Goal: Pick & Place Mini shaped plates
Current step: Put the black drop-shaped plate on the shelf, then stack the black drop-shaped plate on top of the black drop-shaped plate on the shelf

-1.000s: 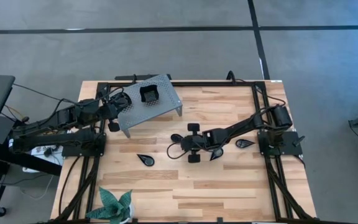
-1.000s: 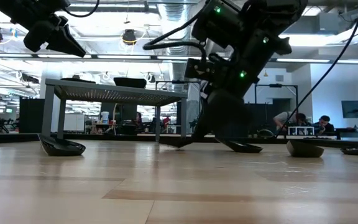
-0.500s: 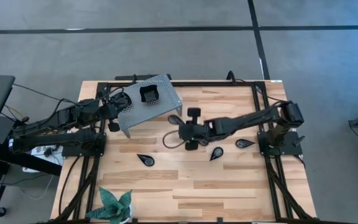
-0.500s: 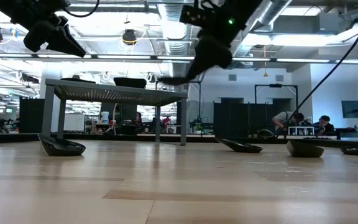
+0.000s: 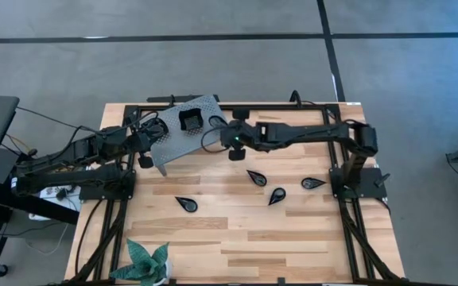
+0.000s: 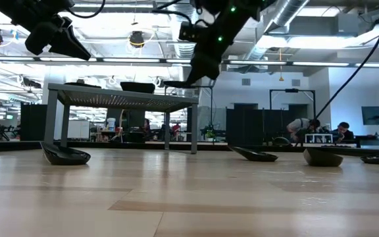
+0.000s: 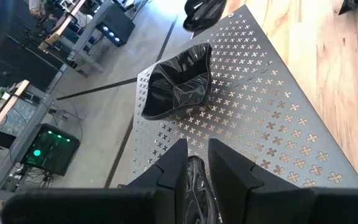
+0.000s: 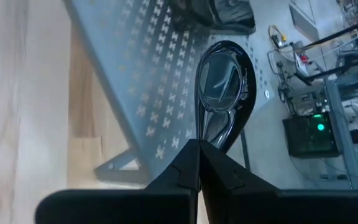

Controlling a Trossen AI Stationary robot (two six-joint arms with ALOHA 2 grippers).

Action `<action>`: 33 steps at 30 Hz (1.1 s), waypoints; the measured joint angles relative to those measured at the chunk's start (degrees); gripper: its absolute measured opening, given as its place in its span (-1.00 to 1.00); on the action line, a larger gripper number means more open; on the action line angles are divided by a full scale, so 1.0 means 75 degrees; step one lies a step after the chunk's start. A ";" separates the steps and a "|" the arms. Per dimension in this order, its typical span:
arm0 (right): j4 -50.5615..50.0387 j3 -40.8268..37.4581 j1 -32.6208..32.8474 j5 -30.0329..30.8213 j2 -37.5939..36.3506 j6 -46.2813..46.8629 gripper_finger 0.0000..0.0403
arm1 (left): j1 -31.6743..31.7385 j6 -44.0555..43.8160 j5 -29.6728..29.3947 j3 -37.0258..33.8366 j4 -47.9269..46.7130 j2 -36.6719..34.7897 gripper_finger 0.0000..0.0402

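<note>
plant [image 5: 147, 266] cut by edge (high view), left hand [image 5: 151, 137] visible

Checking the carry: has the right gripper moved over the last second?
Yes. The right gripper, shut on a teardrop plate, has travelled from mid-table toward the grey perforated stand, and is now at its right edge.

Perforated stand [image 5: 191, 131] is blocking the bench's [image 5: 237, 238] far-left corner, with both arms crowding it. Four small plates [image 5: 256, 177] are dotting the middle and right; plant [image 5: 147, 263] is sitting at the near-left edge. Near-right area is staying open.
</note>
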 joint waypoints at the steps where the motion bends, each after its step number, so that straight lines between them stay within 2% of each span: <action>1: -0.0004 0.0021 -0.0054 -0.0058 0.0052 -0.0020 -1.00 | 0.0000 0.0000 0.0002 0.0000 0.0000 0.0000 -0.67; 13: 0.0008 0.0065 -0.0266 -0.0214 0.0154 -0.0167 -0.98 | 0.0000 0.0000 0.0002 0.0000 0.0022 0.0000 -0.67; 17: 0.0038 0.0065 -0.0333 -0.0732 0.0157 -0.0180 -0.89 | -0.0003 0.0000 0.0002 0.0000 0.0032 0.0000 -0.67; 25: 0.0130 0.0065 -0.0363 -0.0727 0.0157 -0.0217 -0.64 | -0.0002 0.0000 0.0002 0.0000 0.0032 -0.0002 -0.67; 33: -0.0263 0.0499 0.0033 -0.0703 0.0144 -0.0017 -0.57 | 0.0000 -0.0024 -0.0001 0.0000 0.0029 -0.0003 -0.67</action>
